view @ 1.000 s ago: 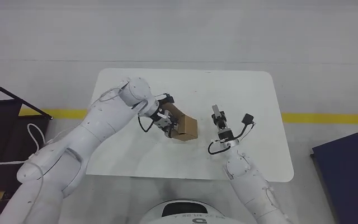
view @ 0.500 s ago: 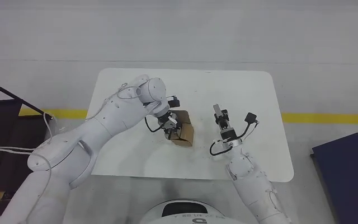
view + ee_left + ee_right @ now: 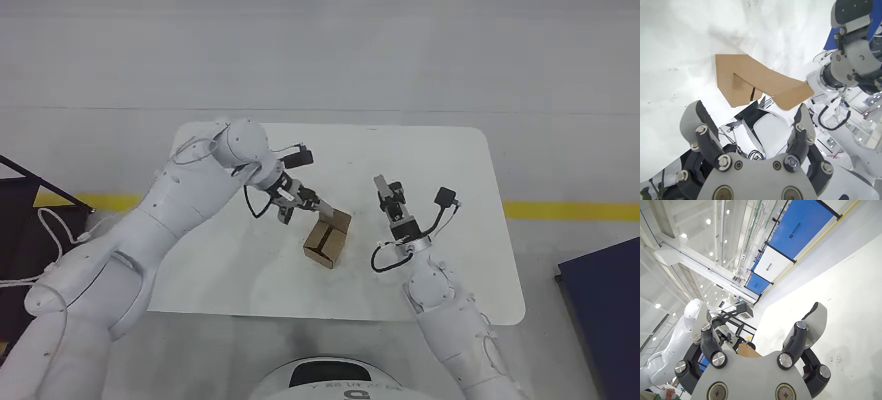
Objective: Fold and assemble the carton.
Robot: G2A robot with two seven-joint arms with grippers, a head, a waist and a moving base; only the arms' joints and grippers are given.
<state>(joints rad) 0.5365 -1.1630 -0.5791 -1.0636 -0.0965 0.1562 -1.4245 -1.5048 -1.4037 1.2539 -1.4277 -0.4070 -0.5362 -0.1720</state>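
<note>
Carton: the carton (image 3: 327, 243) (image 3: 738, 85) is brown and partly folded; it stands near the middle of the white surface (image 3: 450, 170), between the two arms
Flap: one flap is raised and slants up toward the left gripper
Left gripper: the left gripper (image 3: 305, 198) (image 3: 751, 108) is just beside the raised flap; its fingers (image 3: 703, 113) are spread and pinch nothing; contact with the flap tip cannot be told
Right gripper: the right gripper (image 3: 384, 189) (image 3: 759, 313) is near the carton but apart from it; its fingers (image 3: 815, 317) are spread and empty
</note>
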